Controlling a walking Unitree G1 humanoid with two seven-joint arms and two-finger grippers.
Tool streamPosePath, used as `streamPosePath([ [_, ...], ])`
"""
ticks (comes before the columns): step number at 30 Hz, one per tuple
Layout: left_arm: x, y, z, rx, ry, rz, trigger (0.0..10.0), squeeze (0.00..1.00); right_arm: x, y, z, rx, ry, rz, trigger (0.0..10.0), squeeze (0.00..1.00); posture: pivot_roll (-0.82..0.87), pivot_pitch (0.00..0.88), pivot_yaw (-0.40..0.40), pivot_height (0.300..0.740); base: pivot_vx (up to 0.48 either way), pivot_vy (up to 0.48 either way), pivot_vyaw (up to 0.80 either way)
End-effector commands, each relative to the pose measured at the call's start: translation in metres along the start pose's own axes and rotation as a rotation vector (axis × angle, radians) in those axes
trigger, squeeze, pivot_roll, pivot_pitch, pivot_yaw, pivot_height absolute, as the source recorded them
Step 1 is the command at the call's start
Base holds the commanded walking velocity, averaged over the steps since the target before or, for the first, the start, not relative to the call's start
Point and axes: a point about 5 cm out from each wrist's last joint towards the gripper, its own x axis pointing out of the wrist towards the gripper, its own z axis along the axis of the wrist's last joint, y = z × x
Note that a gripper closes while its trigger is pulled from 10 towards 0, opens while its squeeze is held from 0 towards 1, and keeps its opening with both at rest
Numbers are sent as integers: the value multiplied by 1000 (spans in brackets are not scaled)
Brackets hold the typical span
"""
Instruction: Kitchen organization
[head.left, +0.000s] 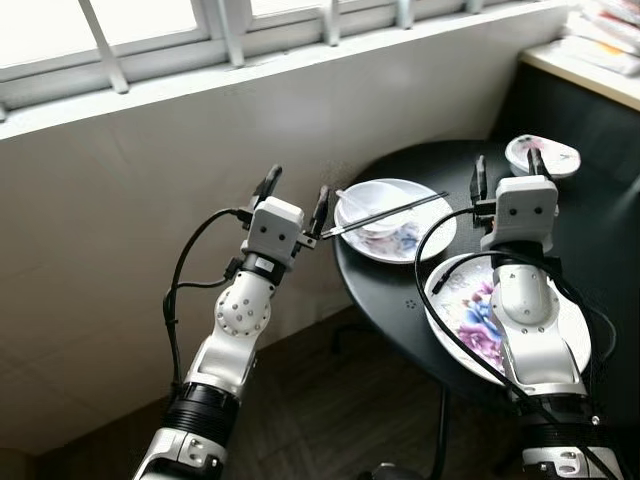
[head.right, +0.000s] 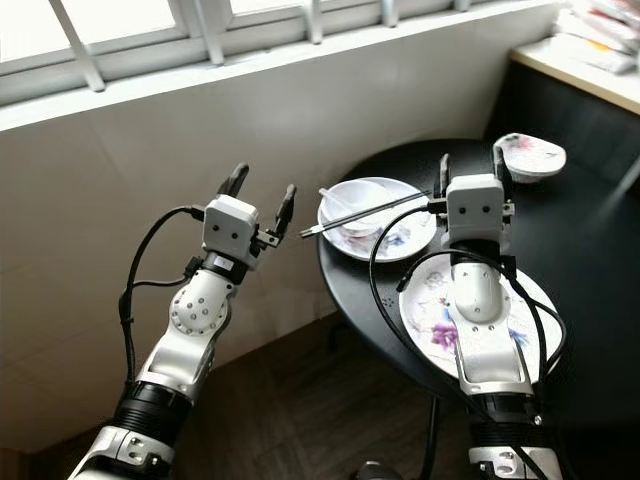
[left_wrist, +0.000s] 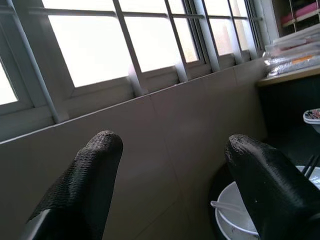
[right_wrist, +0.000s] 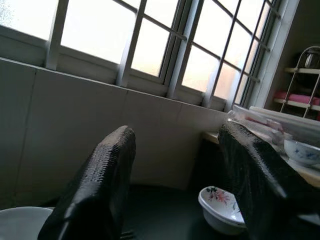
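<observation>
A round black table (head.left: 400, 290) carries a white plate (head.left: 438, 228) holding a small white bowl (head.left: 376, 226), a spoon (head.left: 352, 198) and dark chopsticks (head.left: 385, 213) that stick out past the table's left edge. My left gripper (head.left: 298, 182) is raised left of the table, open, with one fingertip close to the chopsticks' free end and nothing between its fingers. My right gripper (head.left: 506, 158) stands open above the table, over a large floral plate (head.left: 465, 310). A small floral bowl (head.left: 545, 155) sits just beyond it and appears in the right wrist view (right_wrist: 220, 202).
A tiled wall (head.left: 150, 200) with a window sill (head.left: 300, 60) runs behind the table. A counter (head.left: 590, 70) with stacked items stands at the far right. Brown floor (head.left: 330, 420) lies below, with the table's leg (head.left: 440, 440) near my right arm.
</observation>
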Motion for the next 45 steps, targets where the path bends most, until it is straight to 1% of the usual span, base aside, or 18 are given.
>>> streamPosePath([
  [1, 2, -3, 1, 0, 1, -18, 10000, 0, 0, -4, -6, 19, 43, -19, 10000, 0, -122, 0, 9, 740, 0, 480, -800],
  [5, 2, -3, 1, -3, -4, -17, 10000, 0, 0, -3, -6, -12, 36, -13, 10000, 0, -122, 0, 12, 740, 0, 120, -800],
  [11, 1, -3, 1, -1, -7, -18, 10000, 0, -1, -1, -7, -15, 42, -2, 10000, 0, -123, 0, 11, 740, 0, 0, -800],
  [13, 0, -4, 1, 0, -7, -20, 10000, 0, -1, -1, -8, -4, 51, -2, 10000, 0, -125, 0, 11, 740, 0, 0, -575],
  [17, 0, -4, 1, 3, -7, -23, 10000, 0, -2, -2, -10, -1, 71, -1, 10000, 0, -127, 0, 11, 740, 0, 0, 0],
  [20, 0, -5, 1, 4, -6, -28, 10000, 0, -2, -3, -14, 28, 102, -17, 10000, 0, -127, 0, 11, 740, 0, 0, -800],
  [37, 0, -6, 1, 8, -3, -25, 10000, 0, -2, -3, -18, 51, 144, -22, 10000, 0, -125, 0, 4, 740, 0, 0, -800],
  [39, 1, -6, 1, 8, -3, -24, 10000, 0, -3, -6, -22, 84, 182, -47, 10000, 0, -125, 0, 5, 740, 0, 0, -800],
  [45, 1, -6, 0, 11, -1, -25, 10000, 0, -3, -12, -28, 98, 221, -83, 10000, 0, -128, 0, 6, 740, 0, 0, -800],
])
